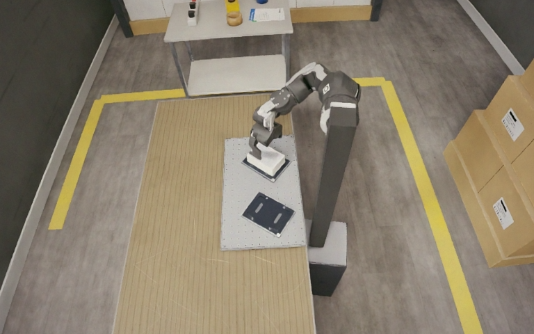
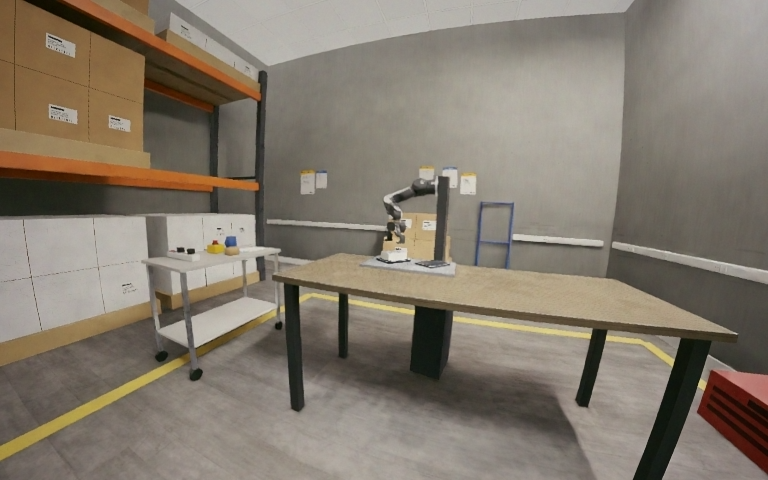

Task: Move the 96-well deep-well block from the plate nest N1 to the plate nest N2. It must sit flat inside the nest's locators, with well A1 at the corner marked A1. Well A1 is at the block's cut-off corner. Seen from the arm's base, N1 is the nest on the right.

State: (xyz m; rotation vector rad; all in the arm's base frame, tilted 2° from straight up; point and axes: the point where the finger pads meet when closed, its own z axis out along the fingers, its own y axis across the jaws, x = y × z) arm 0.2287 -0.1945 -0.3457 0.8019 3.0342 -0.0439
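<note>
Counter of ribbed wood carries my grey pegboard base, and both nests sit on it. Nest N1, the far one in my top view, holds the white deep-well block. Nest N2 lies nearer, well apart from it. My end effector hangs over the block's far end, fingers spread apart, gripping nothing.

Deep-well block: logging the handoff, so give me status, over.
Tool open, fingers still above the deep-well block, nothing gripped. Block sits in nest N1, not lifted. Nest N2 bare; nothing in the path between nests.
</note>
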